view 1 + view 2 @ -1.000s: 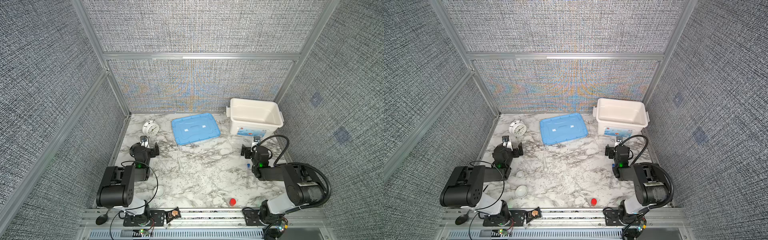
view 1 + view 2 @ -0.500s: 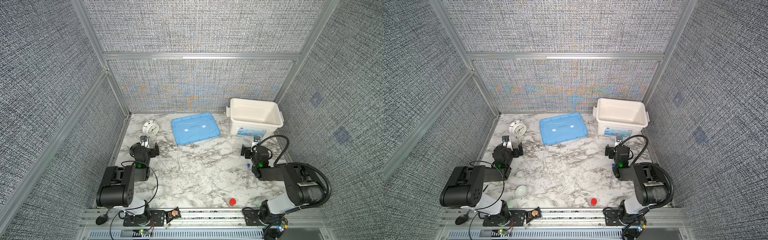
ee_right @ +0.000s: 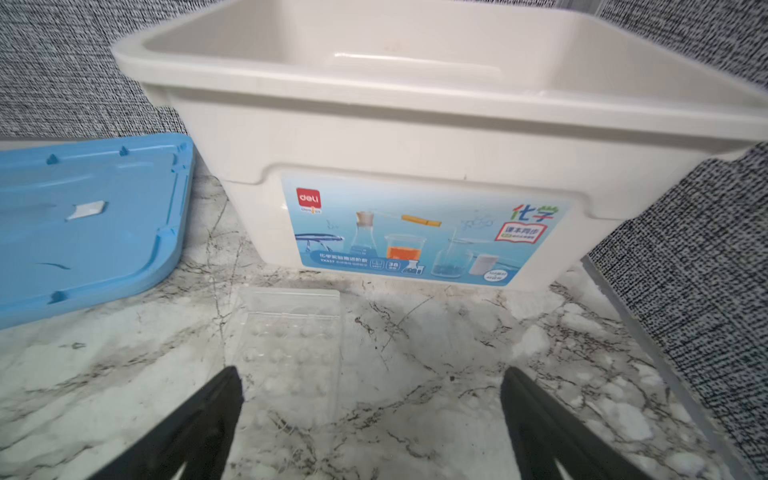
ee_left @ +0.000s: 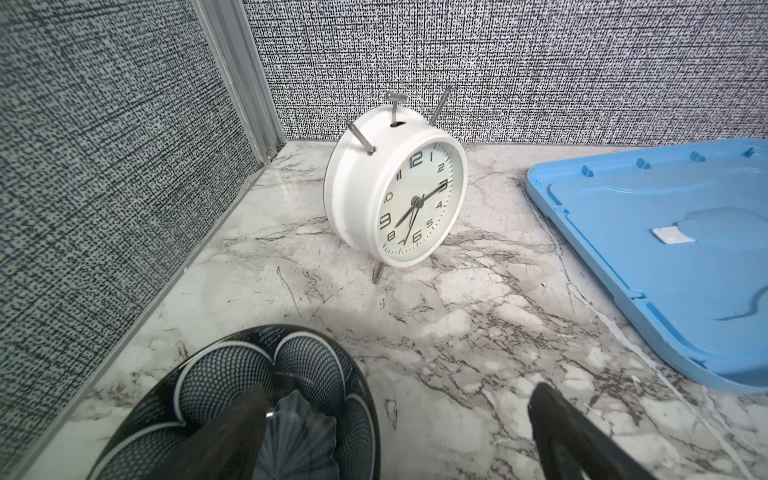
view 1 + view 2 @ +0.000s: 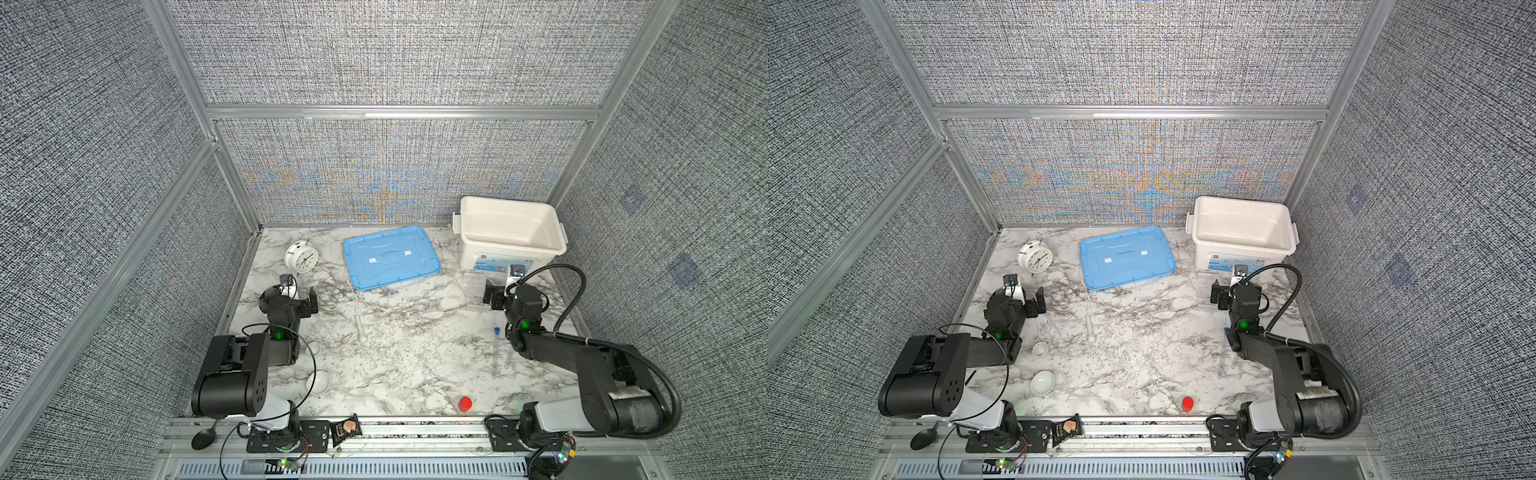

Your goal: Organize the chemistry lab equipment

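Left gripper (image 4: 395, 399) hangs low, jaws spread wide and holding nothing, facing the alarm clock (image 4: 395, 195) (one finger is over a black patterned plate (image 4: 199, 386)). Right gripper (image 3: 372, 374) gapes just as wide and empty, with a clear well tray (image 3: 291, 332) at its tips and the white bin (image 3: 415, 137) beyond. Behind the left gripper, beside its arm, sit the small dish (image 5: 313, 348) and the larger dish (image 5: 318, 381). The pestle (image 5: 360, 328) lies inward of it, and a blue-capped tube (image 5: 496, 331) lies behind the right gripper.

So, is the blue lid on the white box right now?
No, the blue lid lies flat on the table beside the white box, which stands open.
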Available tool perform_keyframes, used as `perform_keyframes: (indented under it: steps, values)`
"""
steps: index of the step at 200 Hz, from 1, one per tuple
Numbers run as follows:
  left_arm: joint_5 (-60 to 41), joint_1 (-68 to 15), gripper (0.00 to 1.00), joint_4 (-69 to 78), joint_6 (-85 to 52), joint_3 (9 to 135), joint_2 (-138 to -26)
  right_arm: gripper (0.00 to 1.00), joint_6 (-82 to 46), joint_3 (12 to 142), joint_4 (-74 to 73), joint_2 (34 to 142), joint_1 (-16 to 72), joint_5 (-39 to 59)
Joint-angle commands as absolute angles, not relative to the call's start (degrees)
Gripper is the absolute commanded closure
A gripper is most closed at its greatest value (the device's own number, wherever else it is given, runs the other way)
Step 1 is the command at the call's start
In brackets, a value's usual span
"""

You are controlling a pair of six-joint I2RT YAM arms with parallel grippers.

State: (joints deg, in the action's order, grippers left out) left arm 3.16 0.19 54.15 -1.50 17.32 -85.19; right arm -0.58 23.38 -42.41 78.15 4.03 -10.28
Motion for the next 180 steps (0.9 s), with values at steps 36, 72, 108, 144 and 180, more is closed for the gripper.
perform_keyframes:
  steps: [36,72,108,144,180]
  values:
    - [0.6,0.0,0.01,34.3,-5.3,20.9,-63.5,0.01,-9.5,29.6,-9.4,62.8,5.9,-7.3]
    - [-0.9,0.0,0.01,5.3,-14.4,31.8,-50.3,0.01,-14.4,36.4,8.1,63.1,9.9,-8.2]
    - [-0.4,0.1,0.01,0.8,-24.7,34.4,-45.6,0.01,-17.9,45.1,23.7,71.6,10.0,-4.9]
    - [-4.4,0.0,0.01,-12.3,-25.9,42.5,-50.9,0.01,-15.0,51.5,27.0,80.0,10.0,-3.0]
    - [-14.9,0.0,0.01,-9.6,-27.0,43.9,-55.0,0.01,-14.1,58.6,31.0,87.4,10.2,-3.3]
